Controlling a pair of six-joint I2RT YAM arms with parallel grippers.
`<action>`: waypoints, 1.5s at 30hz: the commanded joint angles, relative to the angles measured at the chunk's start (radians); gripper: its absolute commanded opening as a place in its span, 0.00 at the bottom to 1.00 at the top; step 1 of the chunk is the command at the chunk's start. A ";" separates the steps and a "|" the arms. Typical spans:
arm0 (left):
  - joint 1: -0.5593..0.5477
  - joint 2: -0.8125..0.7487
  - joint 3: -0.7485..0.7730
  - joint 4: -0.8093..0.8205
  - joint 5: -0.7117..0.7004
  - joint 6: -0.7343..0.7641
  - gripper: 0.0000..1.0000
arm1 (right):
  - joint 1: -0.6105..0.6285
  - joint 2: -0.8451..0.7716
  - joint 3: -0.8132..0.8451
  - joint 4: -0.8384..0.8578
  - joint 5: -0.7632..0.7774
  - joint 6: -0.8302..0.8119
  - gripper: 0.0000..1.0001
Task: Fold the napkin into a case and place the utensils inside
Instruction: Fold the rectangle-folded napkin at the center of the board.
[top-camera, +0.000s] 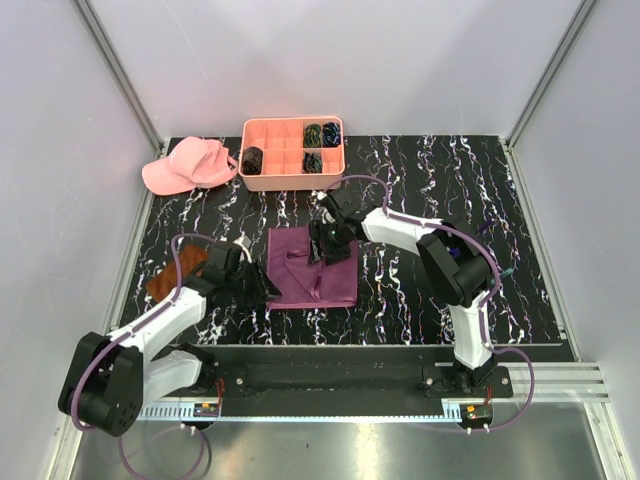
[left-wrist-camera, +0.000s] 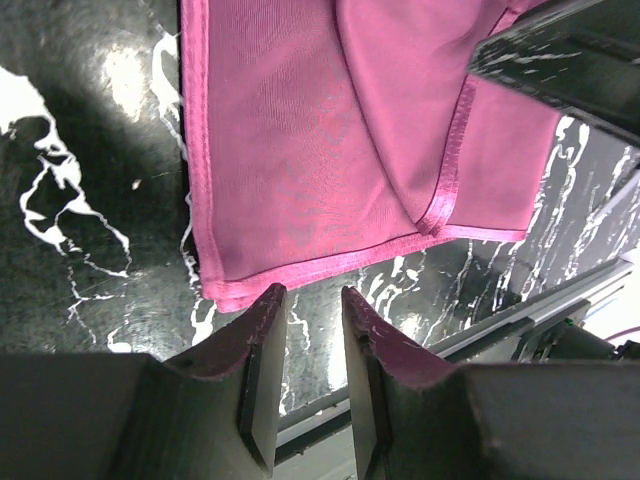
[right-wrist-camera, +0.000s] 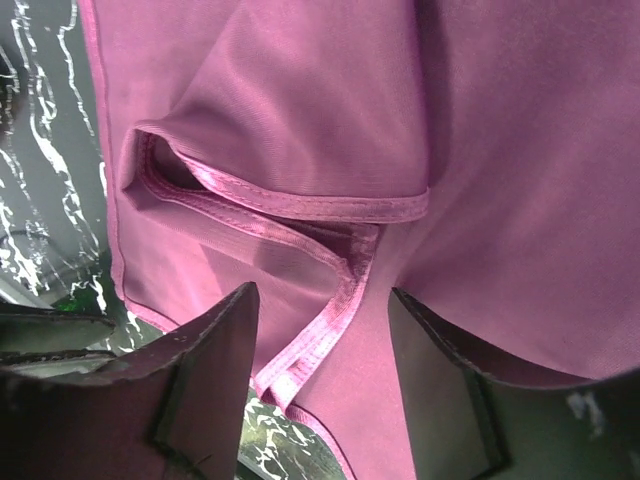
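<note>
Closest to my lens are the two dark fingers of my right claw (right-wrist-camera: 322, 300), standing apart with a doubled hem of the napkin (right-wrist-camera: 500, 150) running up between them; nothing is pinched yet. That magenta cloth lies partly folded in the middle of the counter (top-camera: 450, 200), one flap lifted into a loose pocket. My left claw (left-wrist-camera: 310, 295) hovers just beside the napkin's near left corner, fingers a narrow gap apart and holding nothing. To fold well, I judge I should close on both hem layers together, lift low and lay the flap flat while the left pins that corner against sliding. At the far edge the salmon tray (top-camera: 290, 183) keeps dark coiled bundles (top-camera: 313, 133) in a few compartments; the rest look bare. Utensils I cannot find in any view.
</note>
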 joint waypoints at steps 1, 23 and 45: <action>-0.001 0.004 -0.009 0.056 -0.029 0.000 0.31 | 0.000 0.009 0.006 0.057 -0.031 -0.009 0.60; -0.001 0.096 -0.104 0.153 -0.066 -0.005 0.28 | 0.040 0.021 0.036 0.085 -0.120 0.051 0.03; 0.004 -0.246 -0.041 -0.173 -0.144 -0.055 0.46 | 0.188 0.087 0.118 0.163 -0.252 0.229 0.25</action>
